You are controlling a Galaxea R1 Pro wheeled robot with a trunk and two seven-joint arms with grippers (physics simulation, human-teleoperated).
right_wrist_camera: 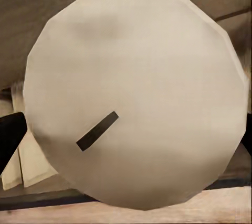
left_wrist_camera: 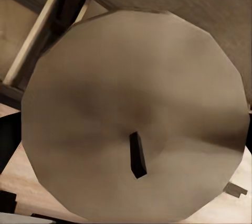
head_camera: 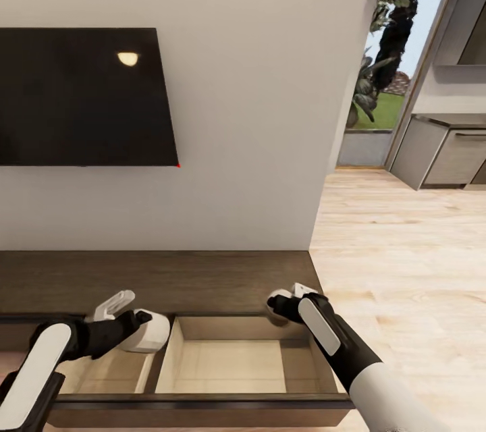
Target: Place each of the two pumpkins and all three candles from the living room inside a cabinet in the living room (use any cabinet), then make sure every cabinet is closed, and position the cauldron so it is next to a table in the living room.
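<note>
The dark-brown cabinet [head_camera: 169, 280] runs along the wall below me, its drawer [head_camera: 202, 408] pulled out to show pale compartments inside. My left gripper [head_camera: 132, 321] is shut on a candle [head_camera: 147, 332], held above the drawer's left compartment. My right gripper [head_camera: 285, 304] is shut on a second candle [head_camera: 275, 302] over the back right corner of the drawer. In the left wrist view the candle [left_wrist_camera: 136, 114] shows its round tan top and dark wick very close. In the right wrist view the other candle [right_wrist_camera: 136, 93] shows its top the same way. The pumpkins, cauldron and table are out of view.
A black TV [head_camera: 81, 94] hangs on the white wall above the cabinet. Light wood floor [head_camera: 405, 270] opens to the right of the cabinet's end. Farther right stand grey kitchen cupboards [head_camera: 445, 155] and a glass door [head_camera: 391, 47].
</note>
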